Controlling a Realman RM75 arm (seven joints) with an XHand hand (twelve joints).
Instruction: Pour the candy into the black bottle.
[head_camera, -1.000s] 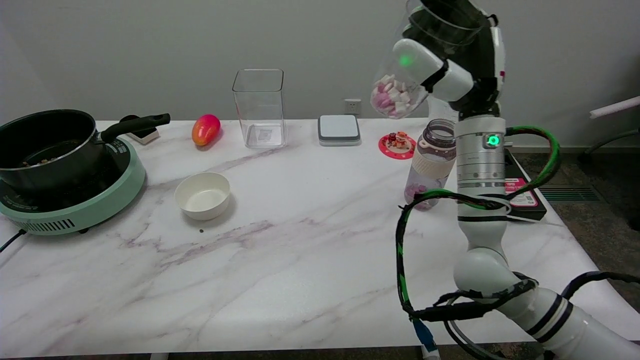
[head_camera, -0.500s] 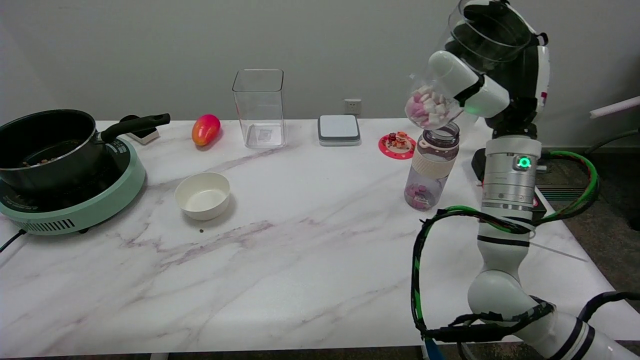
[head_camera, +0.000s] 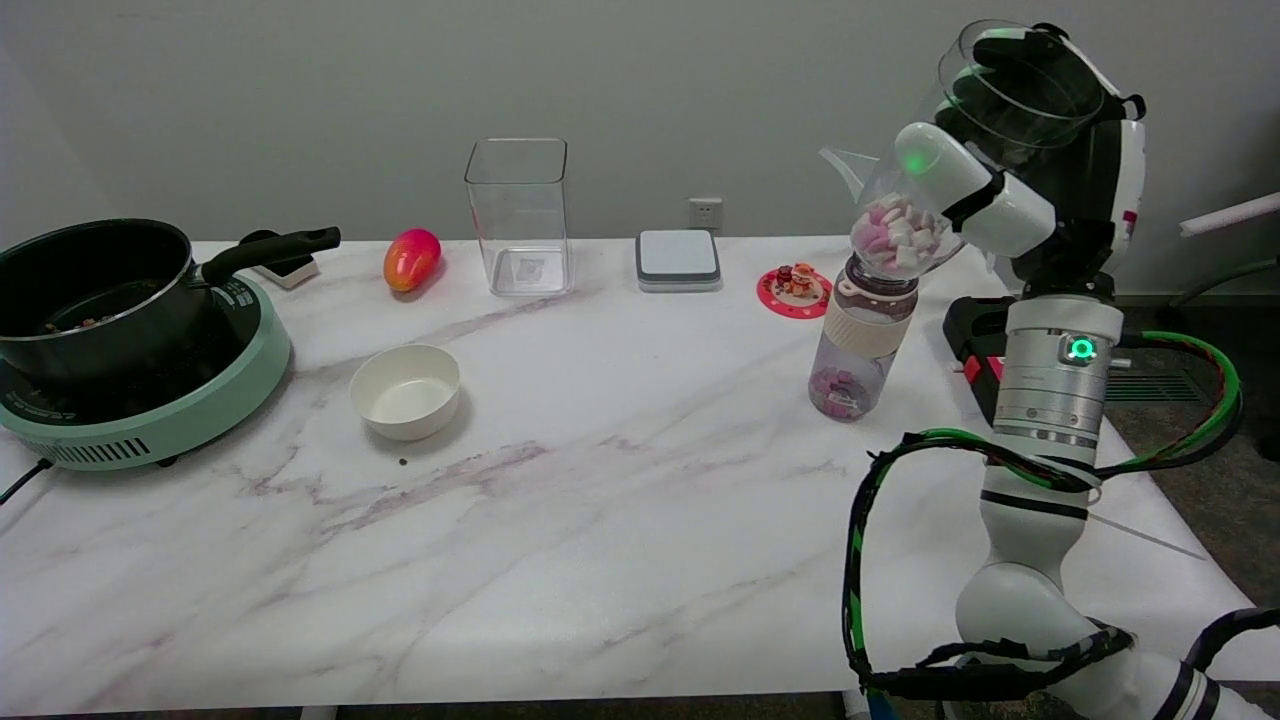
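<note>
The right hand (head_camera: 1010, 150) grips a clear pitcher (head_camera: 930, 190), tipped mouth-down. Within the last second it has swung from high beside the black bottle (head_camera: 862, 335) to directly over it, so the candy (head_camera: 897, 232) now piles at the bottle's neck. The bottle stands near the desk's far right edge, some pieces already at its bottom; whether candy is actually falling is hard to tell.
</note>
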